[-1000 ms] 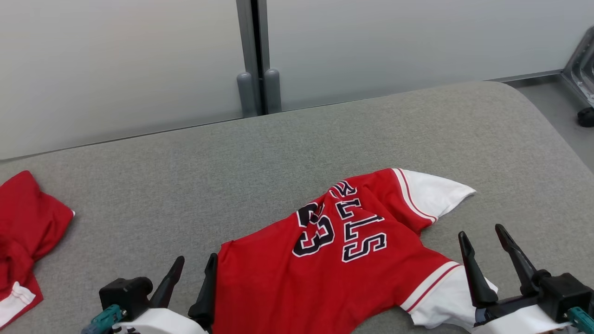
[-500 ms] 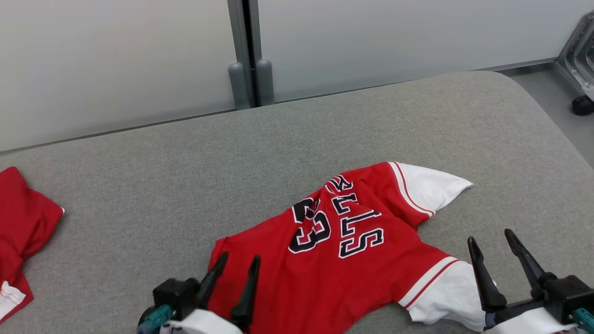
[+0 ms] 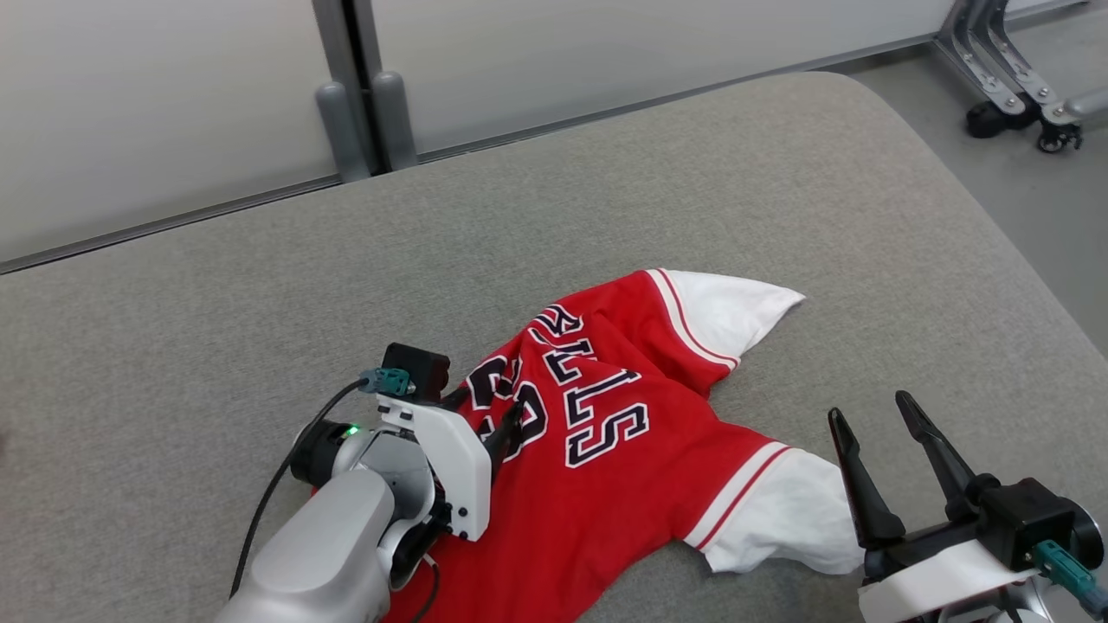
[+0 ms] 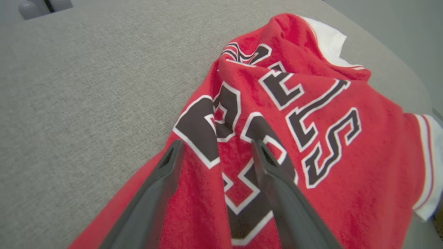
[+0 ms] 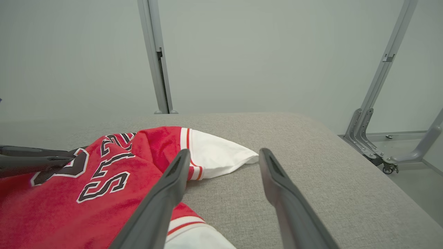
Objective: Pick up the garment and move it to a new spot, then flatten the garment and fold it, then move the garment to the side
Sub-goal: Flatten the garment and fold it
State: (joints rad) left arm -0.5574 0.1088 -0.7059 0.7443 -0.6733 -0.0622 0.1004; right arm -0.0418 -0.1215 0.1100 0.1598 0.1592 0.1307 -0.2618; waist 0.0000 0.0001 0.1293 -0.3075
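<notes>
The garment (image 3: 623, 467) is a red jersey with white sleeves and black lettering, lying rumpled on the grey table (image 3: 216, 329). My left gripper (image 3: 486, 414) is over its left part, at the printed number, open. In the left wrist view my left gripper (image 4: 218, 143) has its fingers on either side of a raised fold of the garment (image 4: 318, 86). My right gripper (image 3: 870, 408) is open with nothing between its fingers, beside the near white sleeve (image 3: 779, 519). In the right wrist view my right gripper (image 5: 225, 152) points past the garment (image 5: 69, 204) toward the far sleeve (image 5: 218, 152).
The grey padded table rounds off at its right edge (image 3: 995, 225), with floor beyond. A metal frame on castors (image 3: 1013, 86) stands at the far right. Pale wall panels with a grey post (image 3: 346, 104) run behind the table.
The camera has swung right and down, so the picture shifted. My left arm has reached forward onto the jersey by the number. The right gripper has held its place.
</notes>
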